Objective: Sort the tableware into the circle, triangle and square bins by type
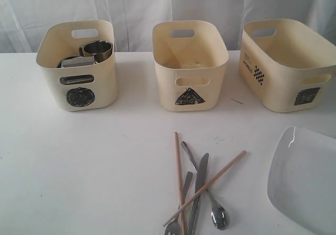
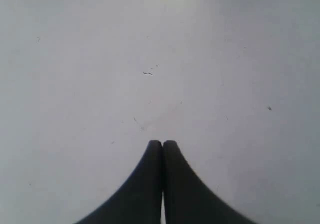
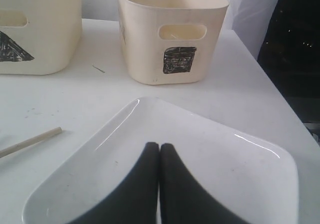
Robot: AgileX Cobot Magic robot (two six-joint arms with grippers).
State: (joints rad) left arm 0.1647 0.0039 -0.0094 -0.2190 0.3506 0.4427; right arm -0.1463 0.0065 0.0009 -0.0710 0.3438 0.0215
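Left gripper [image 2: 162, 143]: jaws pressed together with nothing between them, hanging over bare white table [image 2: 100, 83]. A sliver of a cream bin shows at the edge of its wrist view; I can't tell which bin.

Right gripper [image 3: 159, 145]: jaws also pressed together and empty, over the white square plate [image 3: 225, 169]. The tips don't touch it. The plate lies flat at the front right of the table, in front of the square bin [image 3: 150, 58] and apart from it.

Cutlery pile is front middle, left of the plate and not touching it. The knife [image 1: 200, 181], fork [image 1: 187, 181] and spoon [image 1: 219, 217] overlap, spoon bowl toward the near edge. The straight chopstick [image 1: 177, 161] runs nearly front to back. The slanted chopstick [image 1: 228, 166] lies across the knife and the spoon handle.

Bins stand in a row at the back: circle bin [image 1: 102, 88] left, triangle bin [image 1: 168, 82] middle, square bin right. The circle bin holds a steel mug [image 1: 98, 49] and more steel beside it that I can't make out. There's something pale on the triangle bin's floor, too faint to identify.
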